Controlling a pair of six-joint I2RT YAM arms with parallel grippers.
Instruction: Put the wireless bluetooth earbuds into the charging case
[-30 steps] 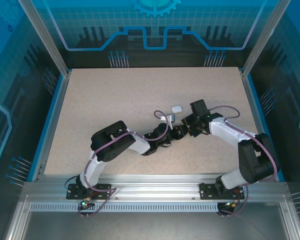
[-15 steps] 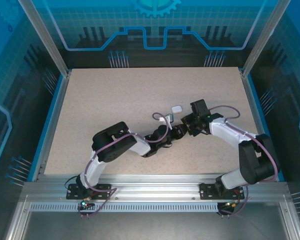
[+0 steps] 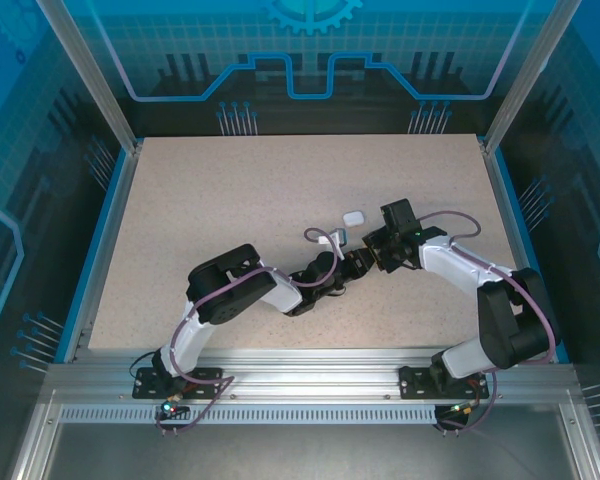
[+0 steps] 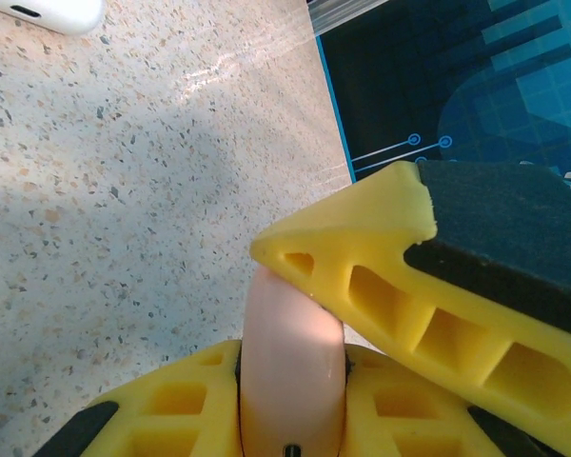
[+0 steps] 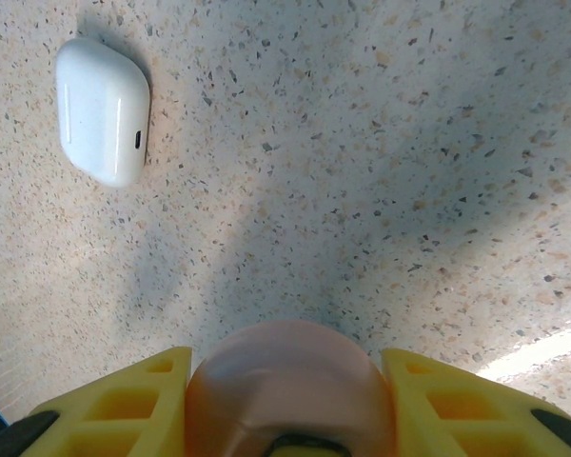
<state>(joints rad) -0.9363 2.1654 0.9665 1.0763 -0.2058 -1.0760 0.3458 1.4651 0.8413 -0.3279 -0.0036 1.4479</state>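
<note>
A pink round charging case (image 5: 287,376) sits between the yellow fingers of my right gripper (image 5: 285,367), which is shut on its narrow edges. My left gripper (image 4: 291,354) is shut on the same pink case (image 4: 289,328), seen edge-on between its two fingers. One right finger (image 4: 409,286) crosses just above it. In the top view both grippers meet mid-table, the left gripper (image 3: 346,266) (image 3: 366,261) and the right gripper tip to tip. A white rounded-square case (image 5: 103,109) lies shut on the table just beyond them. The earbuds are hidden from view.
The white case (image 3: 353,217) lies a short way behind the two grippers, and also at the top left of the left wrist view (image 4: 48,11). The speckled table (image 3: 230,200) ends in a blue rim (image 3: 105,240) with metal posts and blue walls around it.
My left gripper's jaws have closed onto the pink case. The left arm has edged slightly right. The right arm and the white case have stayed put.
</note>
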